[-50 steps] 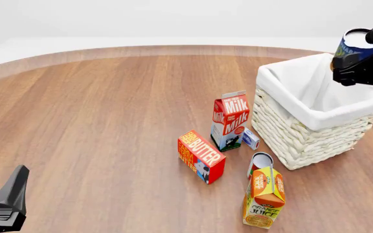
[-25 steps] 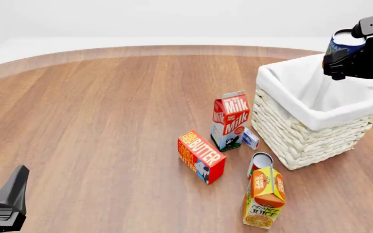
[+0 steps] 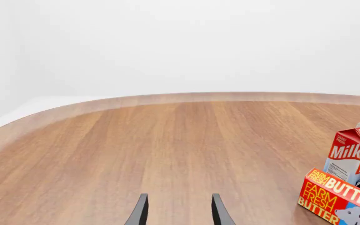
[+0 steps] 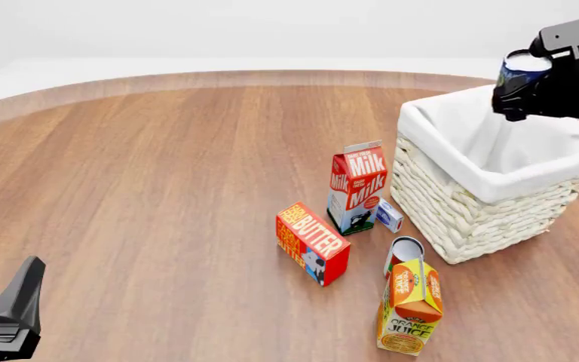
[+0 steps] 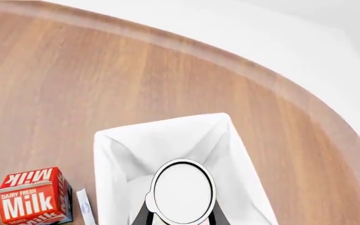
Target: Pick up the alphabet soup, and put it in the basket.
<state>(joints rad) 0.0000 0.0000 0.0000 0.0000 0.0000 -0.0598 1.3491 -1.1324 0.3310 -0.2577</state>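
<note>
Front view, cartons (image 4: 356, 188) reading Milk, Farm Fresh Butter (image 4: 312, 242)

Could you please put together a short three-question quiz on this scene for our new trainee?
1. True or false: the alphabet soup is already resting inside the basket.
2. Which carton stands nearest the front edge of the table? A) milk carton B) butter box C) orange juice carton
3. Fill in: the left gripper has its jaws ____ with nothing between them.

Key:
1. False; the right gripper holds it in the air above the basket's opening.
2. C.
3. Open.
</note>
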